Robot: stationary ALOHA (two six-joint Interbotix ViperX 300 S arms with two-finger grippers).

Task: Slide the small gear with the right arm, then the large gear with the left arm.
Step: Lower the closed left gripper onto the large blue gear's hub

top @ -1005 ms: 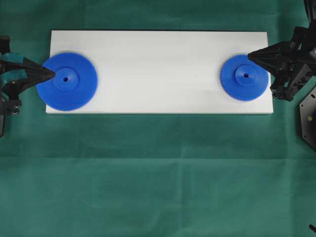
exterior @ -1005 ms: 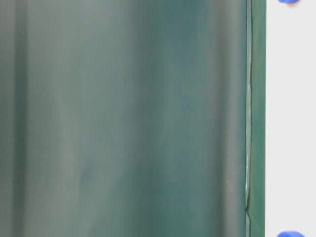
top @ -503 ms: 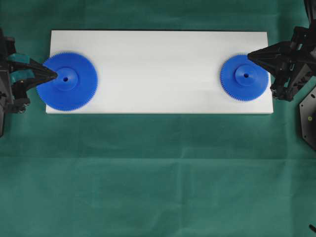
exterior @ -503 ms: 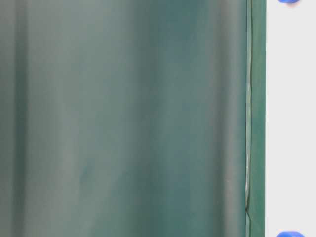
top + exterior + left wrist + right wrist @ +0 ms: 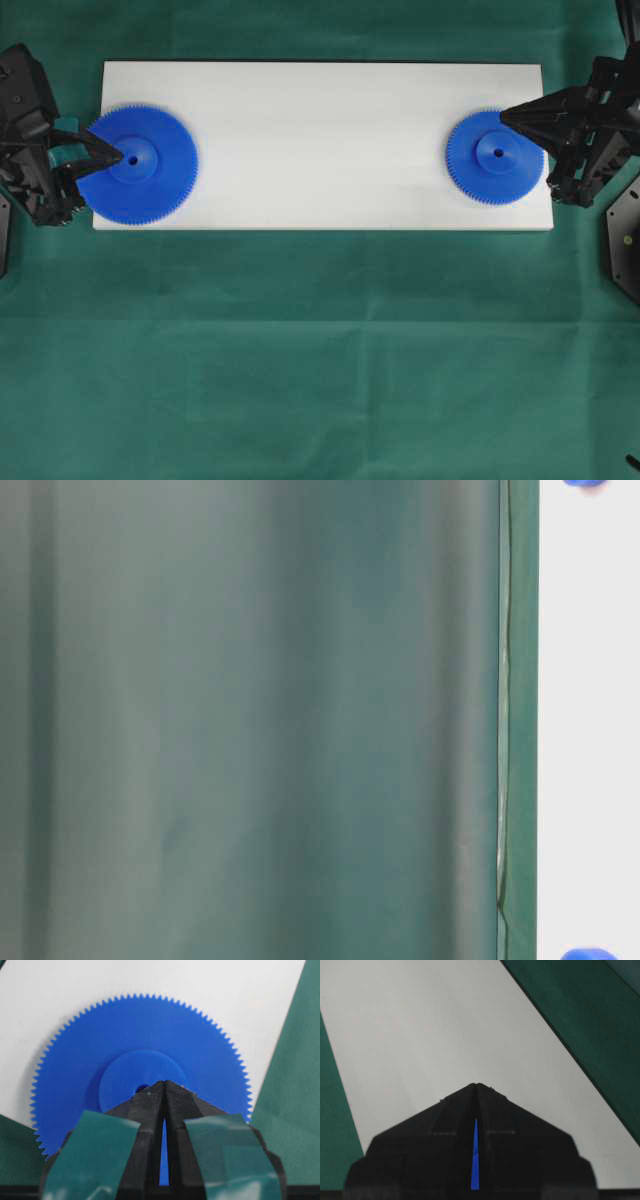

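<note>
The left arm (image 5: 30,150) reaches in from the left edge, its teal-taped gripper (image 5: 118,157) pinched to a point with the fingers pressed together and nothing between them. That tip sits at the centre hole of the large gear (image 5: 136,164), on its raised hub (image 5: 142,1080). The gear lies flat at the left end of the white board (image 5: 320,130), its rim overhanging the board's left edge.

The right arm (image 5: 590,125) comes in from the right, its all-black gripper (image 5: 504,114) likewise clenched empty, the point over the far right rim of the small gear (image 5: 495,157), which lies near the board's right end.

Compared with a second ago, the left tip has come down over the hub hole, and the arm body has swung further into view. Both gears and the right arm are where they were.
</note>
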